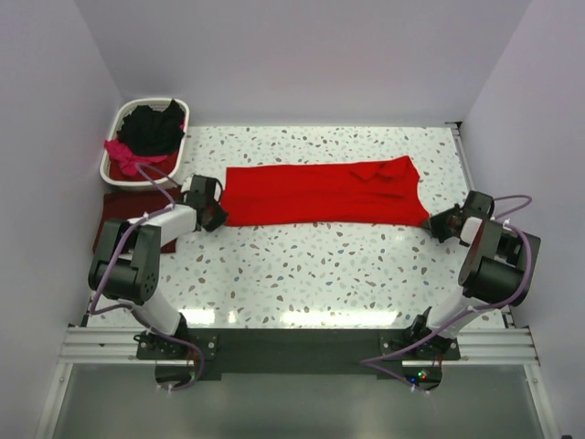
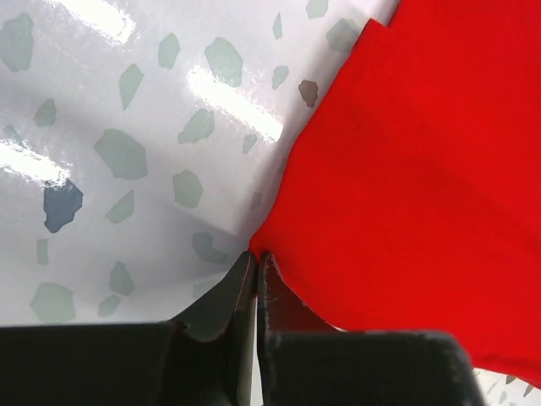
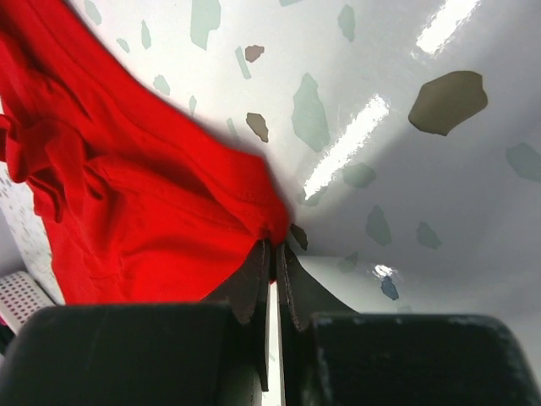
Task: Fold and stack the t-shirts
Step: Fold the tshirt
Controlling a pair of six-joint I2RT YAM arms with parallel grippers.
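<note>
Speckled table (image 1: 320, 274), both arms low on it. Left gripper (image 2: 256, 256) is pressed together on the near-left corner of the red t-shirt (image 1: 320, 194); right gripper (image 3: 272, 245) pinches its near-right corner. Shirt lies flat, a long strip spanning between them. Left of left gripper: maroon t-shirt (image 1: 114, 208). Beyond that: white basket (image 1: 154, 101) holding black t-shirt (image 1: 151, 128) and pink t-shirt (image 1: 123, 154).

Robot lab test cell. Left arm (image 1: 137, 263), right arm (image 1: 492, 261) bolted to aluminium rail (image 1: 91, 346) at table (image 1: 320, 270) edge, purple cables (image 1: 514, 198) exposed. Plain white walls (image 1: 302, 55) on 3 sides. Glossy speckled top, lamp glare. Household items: basket (image 1: 109, 154), red shirt (image 1: 320, 194).
</note>
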